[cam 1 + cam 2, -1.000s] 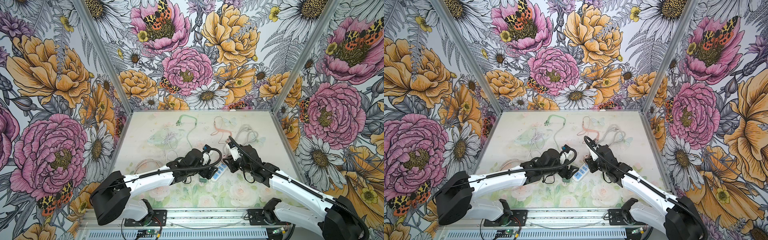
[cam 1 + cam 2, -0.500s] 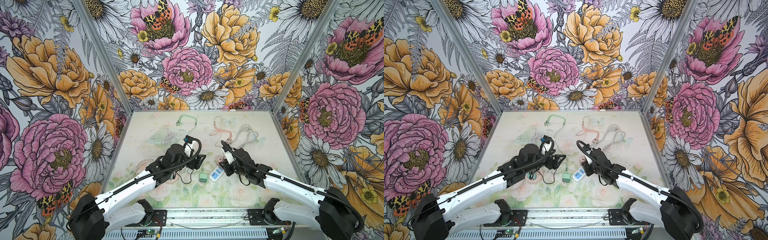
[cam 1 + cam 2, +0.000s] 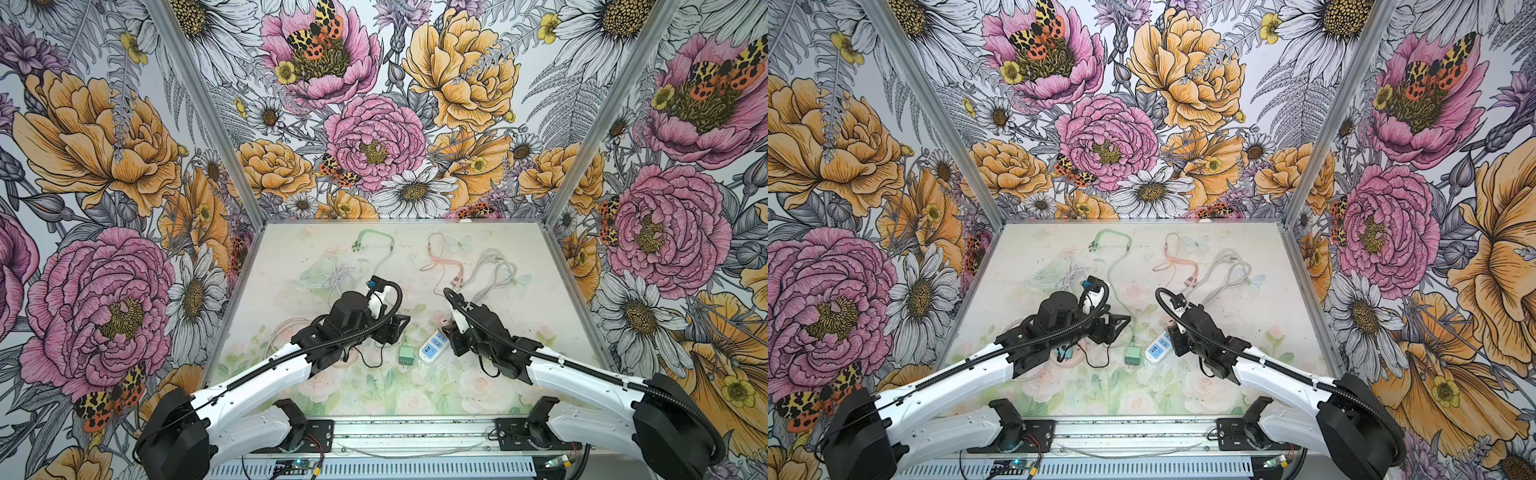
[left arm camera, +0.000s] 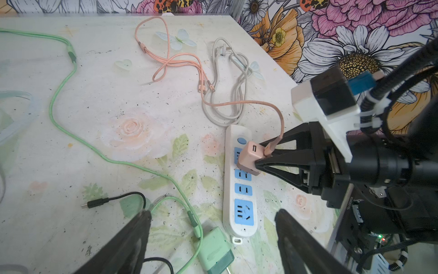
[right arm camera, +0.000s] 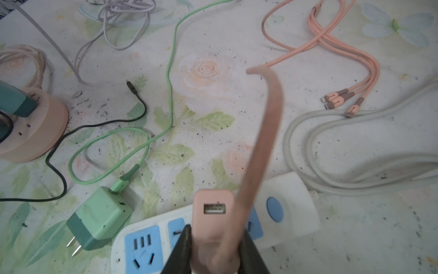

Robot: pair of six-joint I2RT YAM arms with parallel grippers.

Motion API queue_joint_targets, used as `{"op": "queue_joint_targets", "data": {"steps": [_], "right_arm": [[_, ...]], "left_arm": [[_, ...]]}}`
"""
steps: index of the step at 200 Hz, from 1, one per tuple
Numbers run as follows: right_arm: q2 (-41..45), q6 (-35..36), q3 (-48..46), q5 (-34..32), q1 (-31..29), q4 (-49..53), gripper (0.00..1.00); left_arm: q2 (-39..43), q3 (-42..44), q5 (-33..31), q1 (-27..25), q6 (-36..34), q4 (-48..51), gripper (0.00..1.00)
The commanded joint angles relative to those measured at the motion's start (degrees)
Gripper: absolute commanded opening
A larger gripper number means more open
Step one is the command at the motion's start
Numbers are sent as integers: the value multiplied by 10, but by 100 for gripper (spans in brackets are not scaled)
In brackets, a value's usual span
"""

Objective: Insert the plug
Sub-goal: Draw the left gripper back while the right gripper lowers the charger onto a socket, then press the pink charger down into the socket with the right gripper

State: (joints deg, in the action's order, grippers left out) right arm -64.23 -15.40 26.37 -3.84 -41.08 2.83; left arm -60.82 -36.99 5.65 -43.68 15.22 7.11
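Charger in right pincer, at power strip

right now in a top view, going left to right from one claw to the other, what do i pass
open left claw → green charger → white power strip → pink charger gripped in the right claw

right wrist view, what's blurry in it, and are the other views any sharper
Right wrist view: the pink cable rising close to the lens is smeared out of focus, the green charger beyond crisp. Left wrist view: the fingers of the left gripper are dark and soft, the power strip sharp. Both top views: even light, faint shadows.
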Motion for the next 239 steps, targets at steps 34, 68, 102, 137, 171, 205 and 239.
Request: {"op": "queue_joint_targets", "data": {"steps": [34, 68, 102, 137, 171, 205, 239], "right_arm": [[-9, 28, -9, 16, -18, -15, 0], [20, 48, -10, 27, -19, 16, 0], [28, 36, -17, 1, -20, 17, 0], [-9, 37, -3, -11, -21, 16, 0], [-48, 44, 13, -15, -32, 13, 0], [-57, 48, 18, -22, -40, 14, 0], [-61, 33, 12, -48, -63, 14, 0]], "left_arm": [[13, 10, 12, 4, 3, -7, 84], [4, 6, 30, 4, 6, -7, 85], [2, 10, 28, 2, 8, -7, 85], [10, 13, 22, -2, 9, -3, 85], [15, 19, 19, -3, 10, -4, 85], [20, 21, 17, -3, 10, 0, 85], [21, 21, 16, -3, 10, -6, 85]]}}
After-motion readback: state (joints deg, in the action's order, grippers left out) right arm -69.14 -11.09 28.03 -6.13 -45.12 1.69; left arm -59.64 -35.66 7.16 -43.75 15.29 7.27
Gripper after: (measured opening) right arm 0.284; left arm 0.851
